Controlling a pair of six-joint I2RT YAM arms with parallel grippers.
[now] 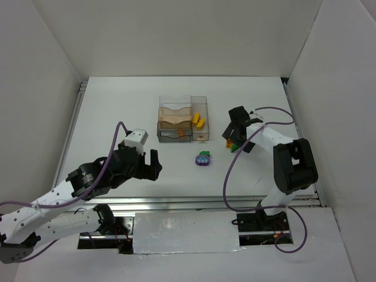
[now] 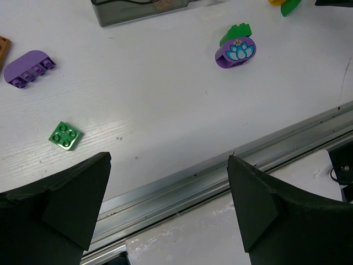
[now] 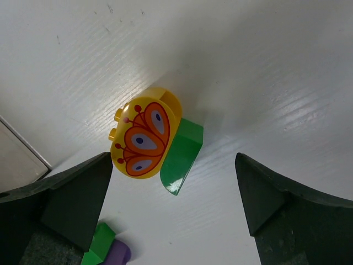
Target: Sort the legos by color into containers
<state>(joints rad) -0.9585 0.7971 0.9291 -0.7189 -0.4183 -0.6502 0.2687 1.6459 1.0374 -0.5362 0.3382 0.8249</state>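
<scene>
Now the right gripper (image 3: 172,165) gapes wide over a yellow brick (image 3: 144,141) touching a green brick (image 3: 181,154); left gripper (image 2: 168,160) gapes too.

Glossy plastic legos (image 3: 146,141), clear containers (image 1: 182,117)

Bright, even overhead light here; I see only soft shadows on the white tabletop (image 1: 176,176). Right wrist view: yellow butterfly brick (image 3: 146,135) sharp, glare beside it, claw fingers (image 3: 60,193) dark and soft.

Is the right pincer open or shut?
Open: the right pincer has dark fingers wide apart, the yellow butterfly-printed plastic brick lying free between them.
</scene>
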